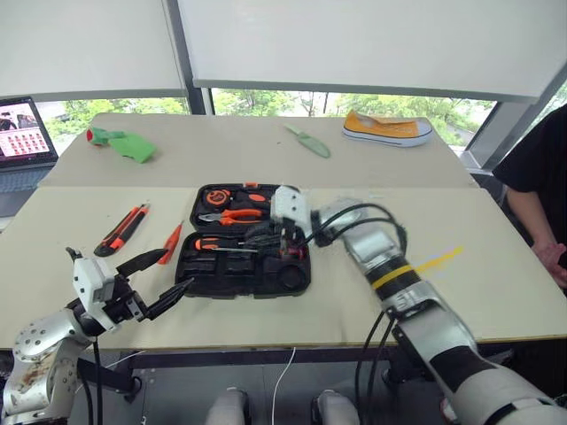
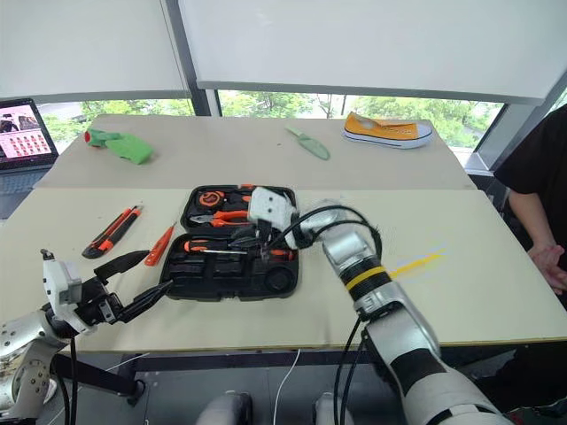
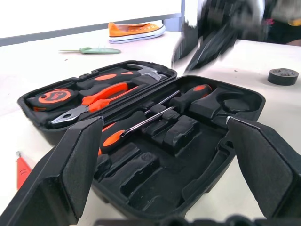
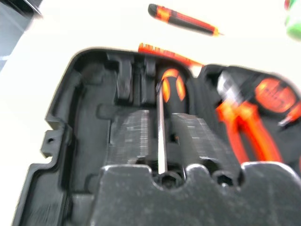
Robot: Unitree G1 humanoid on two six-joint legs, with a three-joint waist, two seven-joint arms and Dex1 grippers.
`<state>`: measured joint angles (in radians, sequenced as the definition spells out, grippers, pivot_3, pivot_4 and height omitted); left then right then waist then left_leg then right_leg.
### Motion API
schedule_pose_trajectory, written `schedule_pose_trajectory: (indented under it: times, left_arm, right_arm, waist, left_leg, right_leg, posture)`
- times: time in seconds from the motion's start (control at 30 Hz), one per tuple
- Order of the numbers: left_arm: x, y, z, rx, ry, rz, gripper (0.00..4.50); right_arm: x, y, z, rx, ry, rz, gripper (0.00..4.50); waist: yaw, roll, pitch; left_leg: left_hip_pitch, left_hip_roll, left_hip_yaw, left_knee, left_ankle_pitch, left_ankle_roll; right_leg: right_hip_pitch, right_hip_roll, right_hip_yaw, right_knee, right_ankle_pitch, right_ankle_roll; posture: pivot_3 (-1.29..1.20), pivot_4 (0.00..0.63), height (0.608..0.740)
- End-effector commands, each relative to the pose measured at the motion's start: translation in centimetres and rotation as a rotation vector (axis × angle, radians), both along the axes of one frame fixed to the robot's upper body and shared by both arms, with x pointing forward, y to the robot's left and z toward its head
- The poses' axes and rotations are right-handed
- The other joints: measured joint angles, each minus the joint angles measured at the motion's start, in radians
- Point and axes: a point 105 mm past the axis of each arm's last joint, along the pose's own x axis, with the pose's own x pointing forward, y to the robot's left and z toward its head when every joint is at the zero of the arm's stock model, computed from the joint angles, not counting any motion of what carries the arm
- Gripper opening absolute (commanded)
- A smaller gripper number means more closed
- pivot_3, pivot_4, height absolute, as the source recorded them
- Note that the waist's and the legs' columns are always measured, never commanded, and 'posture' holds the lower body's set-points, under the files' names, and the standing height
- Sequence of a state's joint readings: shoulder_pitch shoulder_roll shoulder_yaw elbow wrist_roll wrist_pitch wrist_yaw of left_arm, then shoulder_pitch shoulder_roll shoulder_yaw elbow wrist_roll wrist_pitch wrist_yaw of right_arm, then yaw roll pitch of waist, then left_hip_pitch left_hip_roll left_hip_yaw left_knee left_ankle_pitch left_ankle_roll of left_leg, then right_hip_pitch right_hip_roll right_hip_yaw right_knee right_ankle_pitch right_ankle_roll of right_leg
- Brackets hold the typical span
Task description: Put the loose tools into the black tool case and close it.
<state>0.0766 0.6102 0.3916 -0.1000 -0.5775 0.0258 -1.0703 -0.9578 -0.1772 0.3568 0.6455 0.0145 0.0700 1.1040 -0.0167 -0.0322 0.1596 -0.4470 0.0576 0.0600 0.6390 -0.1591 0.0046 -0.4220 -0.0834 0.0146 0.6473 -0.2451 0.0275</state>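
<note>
Left gripper (image 1: pixel 158 282) at near table edge, fingers spread wide, empty, just short of the case's near-left corner. Open black plastic clamshell tool case (image 1: pixel 205 274) mid-table, both halves flat, bare tabletop all round. Right gripper (image 1: pixel 276 237) over the case's near half, fingers parted, empty, in the air above an orange-and-black screwdriver (image 4: pixel 162 127) lying along its slot. Orange pliers (image 1: pixel 229 215) and orange tape measure (image 1: pixel 219 197) seated in far half. Left of case, apart: small orange screwdriver (image 1: pixel 170 243), then orange-and-black utility knife (image 1: pixel 122 230). Far table: green cloth (image 1: pixel 131 145), pale green trowel-shaped tool (image 1: pixel 309 142), yellow sneaker (image 1: pixel 386 128). Laptop (image 1: pixel 24 146) at far left edge. Person's hand (image 1: pixel 550 258) past right edge.
</note>
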Motion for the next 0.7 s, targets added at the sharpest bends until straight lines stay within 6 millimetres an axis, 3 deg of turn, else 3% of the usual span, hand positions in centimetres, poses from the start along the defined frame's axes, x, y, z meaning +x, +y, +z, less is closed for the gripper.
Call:
schedule_pose_trajectory:
  times: [0.03,0.2,0.3,0.33,0.43,0.53,0.6,0.7]
  left_arm:
    - [0.1,0.3,0.5,0.025,-0.027,0.013,4.5]
    - [-0.1,1.6,0.5,0.059,-0.022,0.074,4.5]
    - [-0.3,2.0,0.4,0.062,-0.018,0.092,4.5]
    - [-0.2,2.1,0.4,0.06,-0.021,0.1,4.5]
    - [-0.2,2.2,0.6,0.056,-0.029,0.106,4.5]
    - [-0.2,2.3,0.6,0.055,-0.032,0.106,4.5]
    - [-0.2,2.4,0.6,0.053,-0.032,0.107,4.5]
    - [-0.1,2.1,0.5,0.045,-0.034,0.097,4.5]
  right_arm:
    - [1.0,-0.6,-1.8,-0.058,0.011,-0.059,0.03]
    - [2.1,-1.0,-3.5,-0.065,0.106,-0.164,0.03]
    - [1.5,-0.6,-3.7,-0.057,0.117,-0.121,0.03]
    - [1.2,-0.1,-3.2,-0.028,0.12,-0.09,0.03]
    - [-0.1,1.0,0.1,0.138,0.123,0.025,0.03]
    - [0.5,0.7,3.1,0.279,0.093,0.009,0.03]
    - [1.4,0.3,3.6,0.298,0.076,-0.052,0.03]
    - [2.6,-0.5,2.0,0.201,0.043,-0.133,0.03]
  waist:
    - [0.001,0.0,0.0]
    - [-0.008,0.0,0.0]
    - [-0.008,0.0,-0.001]
    - [-0.007,0.0,-0.001]
    - [-0.002,0.0,-0.001]
    - [-0.003,0.0,0.0]
    - [-0.003,0.0,-0.001]
    - [-0.003,0.0,-0.001]
  left_leg:
    - [0.0,0.0,0.0,0.0,0.0,0.0]
    - [0.003,0.006,0.0,0.0,0.001,-0.002]
    - [0.006,0.01,0.001,-0.002,0.002,-0.005]
    - [0.007,0.01,0.001,-0.004,-0.002,-0.013]
    - [0.007,0.01,0.001,-0.006,0.0,-0.017]
    - [0.006,0.01,0.001,-0.007,0.001,-0.017]
    - [0.005,0.01,0.002,-0.008,0.006,-0.01]
    - [0.005,0.01,0.002,-0.012,0.006,-0.01]
  right_leg:
    - [0.0,0.0,0.0,0.0,0.0,0.0]
    - [0.001,0.005,0.0,0.0,0.002,-0.004]
    - [0.001,0.008,-0.001,0.0,0.003,-0.008]
    - [0.001,0.008,-0.001,0.0,0.003,-0.009]
    - [0.0,0.008,-0.002,0.0,0.003,-0.009]
    - [-0.001,0.008,-0.001,0.0,0.003,-0.009]
    - [-0.002,0.008,-0.001,0.0,0.003,-0.009]
    - [-0.003,0.008,-0.001,-0.001,0.002,-0.009]
  posture:
    - [0.0,0.15,0.74]
    - [0.0,0.15,0.74]
    - [0.0,0.15,0.74]
    - [0.0,0.15,0.74]
    - [0.0,0.15,0.74]
    - [0.0,0.15,0.74]
    - [0.0,0.15,0.74]
    - [0.0,0.15,0.74]
